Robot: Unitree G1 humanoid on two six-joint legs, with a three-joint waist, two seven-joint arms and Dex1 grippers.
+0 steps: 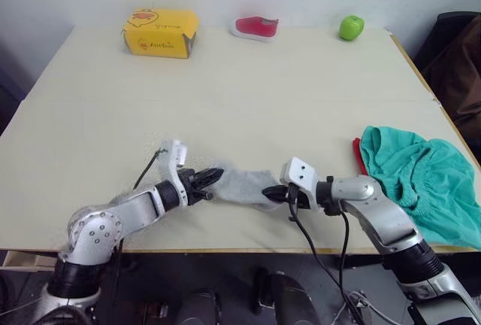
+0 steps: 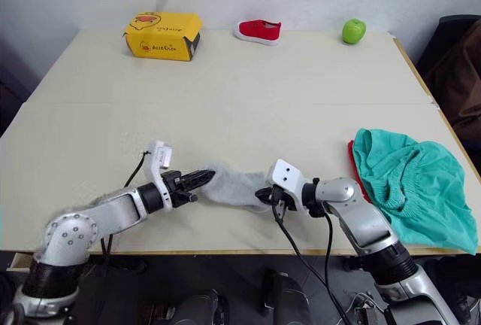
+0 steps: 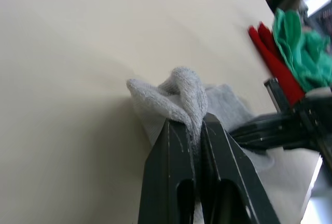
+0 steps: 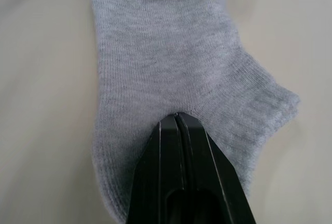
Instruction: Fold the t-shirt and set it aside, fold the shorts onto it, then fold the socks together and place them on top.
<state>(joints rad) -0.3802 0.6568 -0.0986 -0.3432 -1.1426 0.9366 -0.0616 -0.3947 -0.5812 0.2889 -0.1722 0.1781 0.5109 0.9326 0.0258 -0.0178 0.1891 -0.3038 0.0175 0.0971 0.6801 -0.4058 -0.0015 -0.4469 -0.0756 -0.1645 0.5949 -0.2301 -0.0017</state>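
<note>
Jaws of both grippers are pinched on the socks (image 1: 244, 184), soft ribbed grey knit stretched flat between them near the desk's (image 1: 248, 92) front edge. At the socks' left end the left gripper (image 1: 211, 177) clamps a bunched fold; at their right end the right gripper (image 1: 272, 191) is closed on the heel. Both forearms lie low, pointing inward at each other. Right of the socks, the crumpled teal shorts (image 1: 421, 182) cover the t-shirt (image 1: 357, 156), a red edge showing.
</note>
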